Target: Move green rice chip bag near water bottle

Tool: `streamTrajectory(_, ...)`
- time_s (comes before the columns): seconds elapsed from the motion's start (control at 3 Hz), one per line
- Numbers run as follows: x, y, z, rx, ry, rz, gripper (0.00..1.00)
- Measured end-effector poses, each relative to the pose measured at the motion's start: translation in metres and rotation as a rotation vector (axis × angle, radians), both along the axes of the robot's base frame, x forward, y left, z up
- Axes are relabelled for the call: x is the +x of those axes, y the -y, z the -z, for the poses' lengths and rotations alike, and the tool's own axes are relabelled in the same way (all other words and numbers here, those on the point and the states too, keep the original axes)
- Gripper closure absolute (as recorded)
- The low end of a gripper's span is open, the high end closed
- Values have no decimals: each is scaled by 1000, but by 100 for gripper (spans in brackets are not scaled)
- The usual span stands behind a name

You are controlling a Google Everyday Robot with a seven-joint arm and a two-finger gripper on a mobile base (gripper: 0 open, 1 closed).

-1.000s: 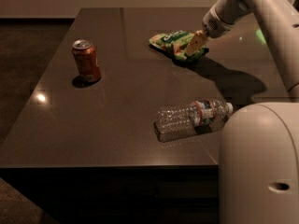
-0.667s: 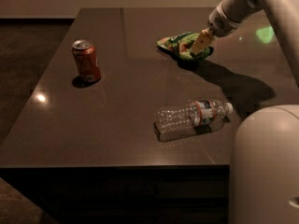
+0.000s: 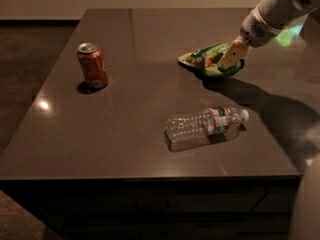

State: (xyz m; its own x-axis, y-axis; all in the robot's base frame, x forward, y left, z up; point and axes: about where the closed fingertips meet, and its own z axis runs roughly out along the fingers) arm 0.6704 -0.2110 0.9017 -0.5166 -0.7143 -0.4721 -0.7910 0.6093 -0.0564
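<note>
Upper right: my gripper [image 3: 231, 57] sat low over the tabletop [image 3: 140, 89], jaws pinched on the green rice chip bag [image 3: 206, 60], to drag it toward the water bottle [image 3: 205, 127] below.

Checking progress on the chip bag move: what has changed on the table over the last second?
The claw, gripping the green rice chip bag, carried it right and toward the near edge of the table, closer to the water bottle. The robot's white body slid mostly out of view at the lower right. The bottle, lying on its side, and the red soda can stayed put.
</note>
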Motion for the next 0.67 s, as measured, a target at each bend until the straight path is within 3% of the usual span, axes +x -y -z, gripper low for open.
streamTrajectory(0.67,-63,-20,10,50,-67,-62,100)
